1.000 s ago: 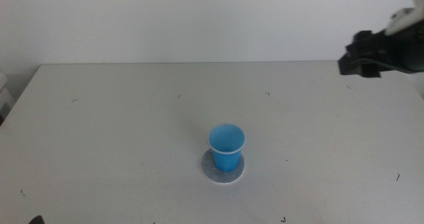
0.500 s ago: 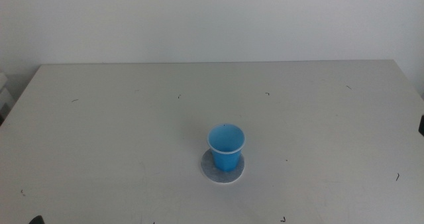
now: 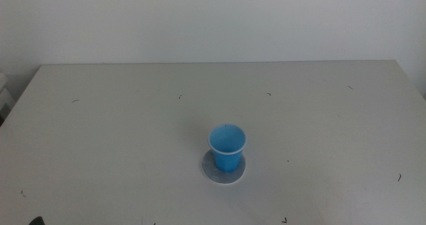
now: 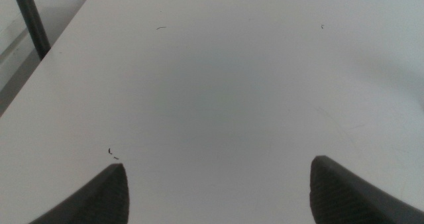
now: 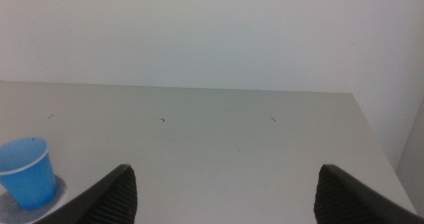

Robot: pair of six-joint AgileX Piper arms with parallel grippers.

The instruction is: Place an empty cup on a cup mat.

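Observation:
The blue cup point(image 3: 227, 147) stands upright and empty on the grey cup mat point(image 3: 223, 175), a little right of the table's middle and toward the front. Both also show in the right wrist view, the cup point(image 5: 26, 172) on the mat point(image 5: 59, 187). My right gripper point(image 5: 225, 194) is open and empty, drawn back to the right of the cup and out of the middle view. My left gripper point(image 4: 218, 187) is open and empty over bare table at the left front, far from the cup.
The white table point(image 3: 120, 125) carries small dark specks. A white wall stands behind its far edge. A dark post point(image 4: 30, 22) stands beyond the table's edge in the left wrist view.
My right arm, seen at the upper right one second ago, has drawn back out of the middle view. The cup and mat have not moved.

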